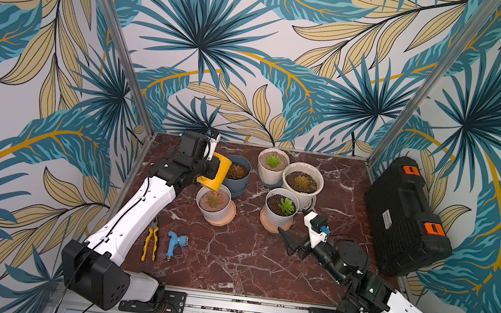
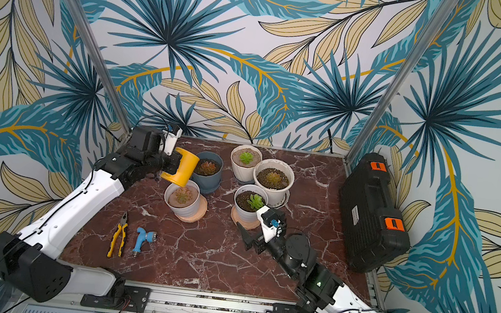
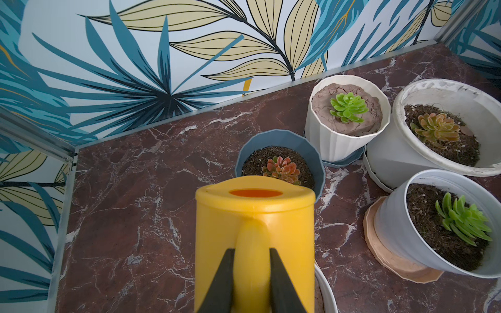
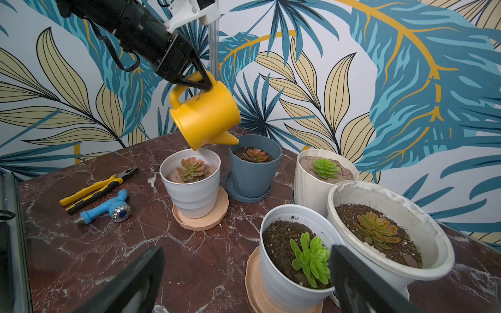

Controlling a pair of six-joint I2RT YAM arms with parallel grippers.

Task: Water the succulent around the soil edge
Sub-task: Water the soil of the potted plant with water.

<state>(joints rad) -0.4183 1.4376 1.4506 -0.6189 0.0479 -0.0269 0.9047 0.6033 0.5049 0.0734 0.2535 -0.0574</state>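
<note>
The left gripper point(image 3: 251, 252) is closed tight on the handle of the yellow watering can point(image 4: 204, 113); the can is tilted, its spout point(image 4: 229, 139) at the left rim of the blue pot point(image 4: 254, 173); in the left wrist view the can hides the white pot holding the pinkish succulent almost fully; the right gripper point(image 4: 248, 250) stands wide open, empty, its fingers cut off by the picture's edge.
</note>
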